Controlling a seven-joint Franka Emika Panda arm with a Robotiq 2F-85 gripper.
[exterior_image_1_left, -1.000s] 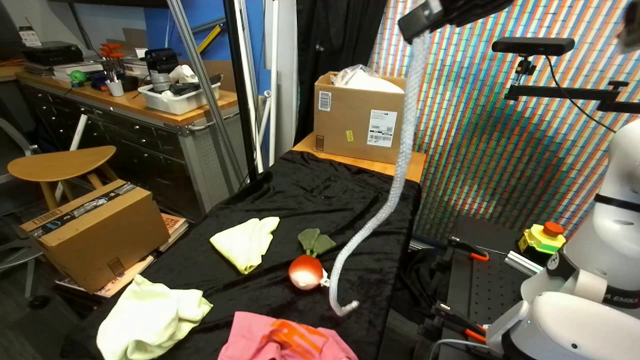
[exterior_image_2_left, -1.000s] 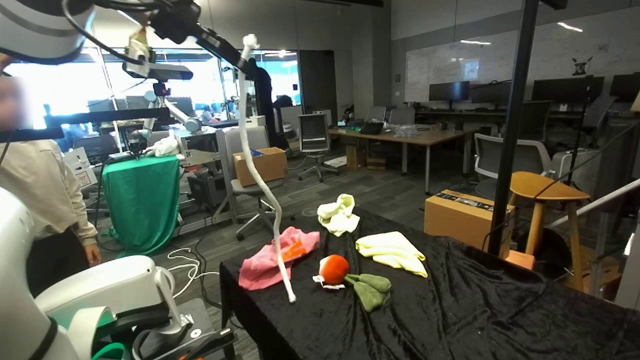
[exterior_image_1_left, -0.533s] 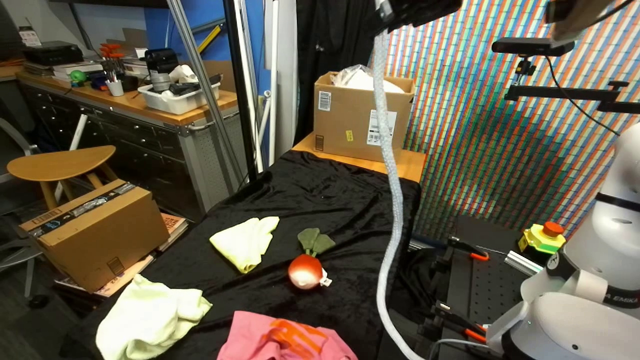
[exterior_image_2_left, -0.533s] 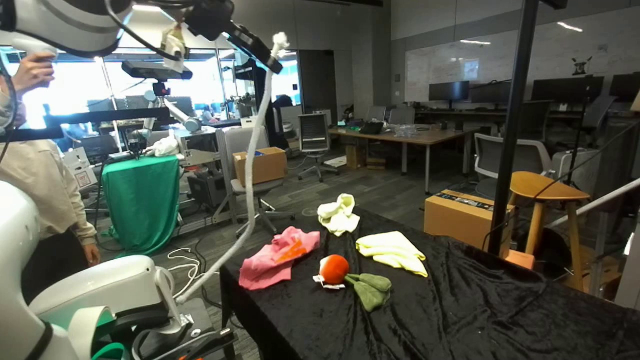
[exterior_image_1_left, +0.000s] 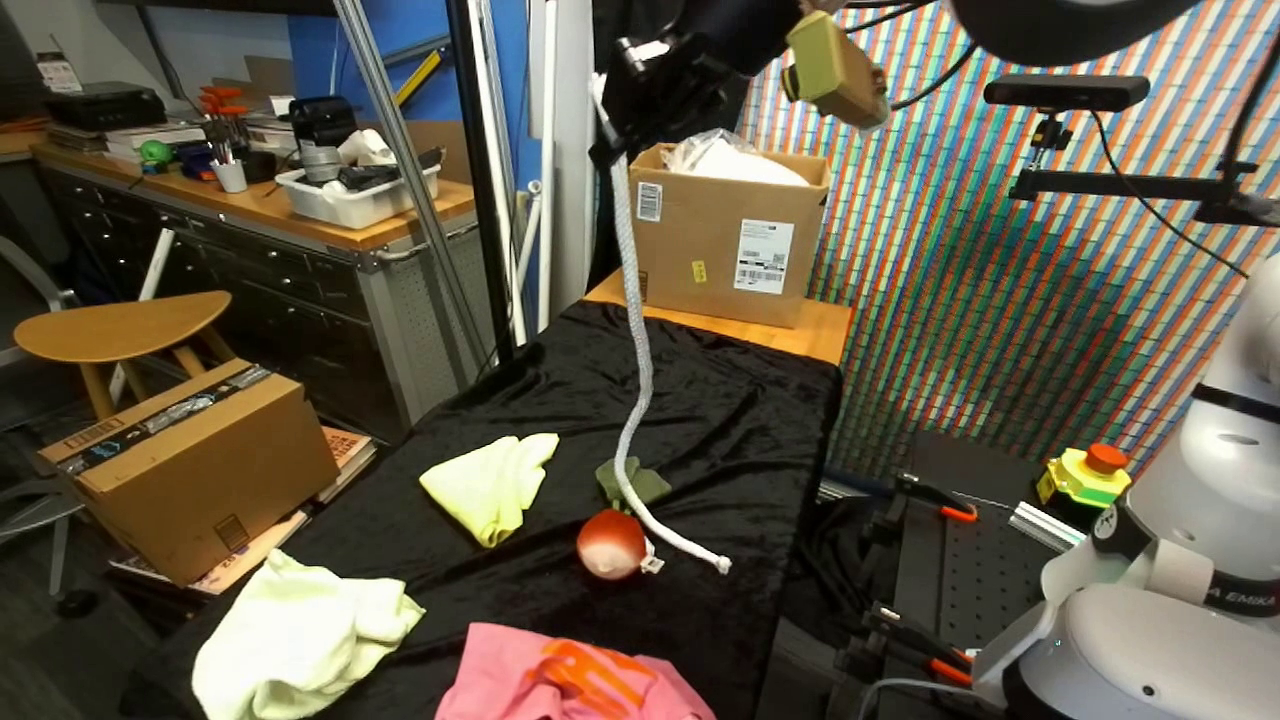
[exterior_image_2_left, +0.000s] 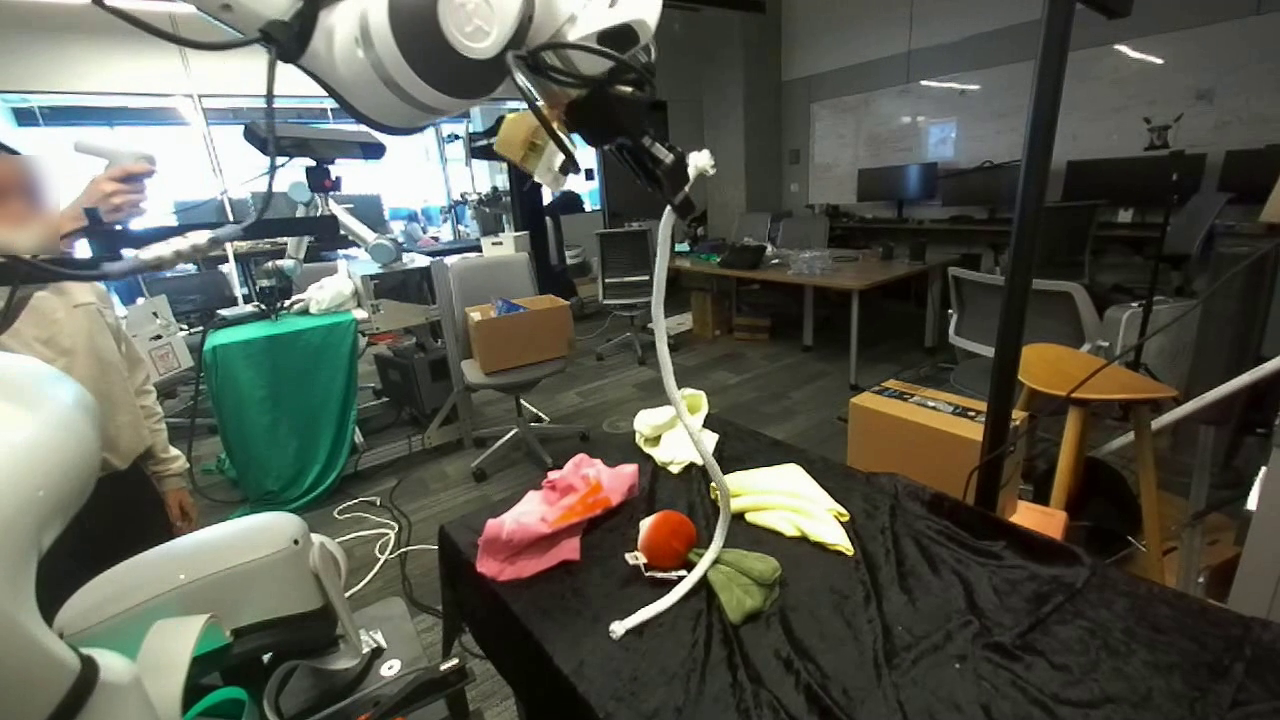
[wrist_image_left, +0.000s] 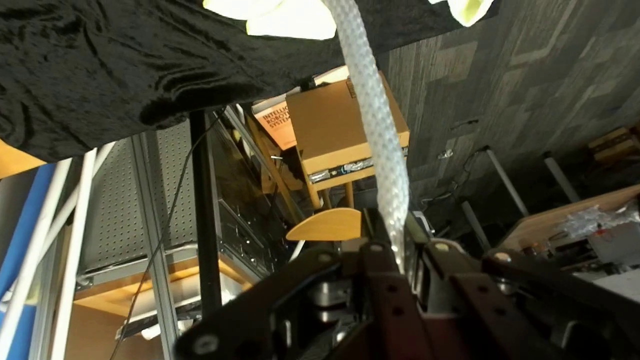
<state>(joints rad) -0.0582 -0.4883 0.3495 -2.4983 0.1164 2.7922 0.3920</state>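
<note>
White rope (wrist_image_left: 376, 117) swung back over black cloth (exterior_image_1_left: 700, 400), clamped near top between fingers (exterior_image_2_left: 680, 198), hanging below

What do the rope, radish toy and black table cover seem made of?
Rope: slightly shiny braided fiber, possibly nylon; the wrist view shows its weave. Radish toy: likely matte plush; limp leaves and white tag. Black table cover: probably velvet, its creases catching light.
</note>
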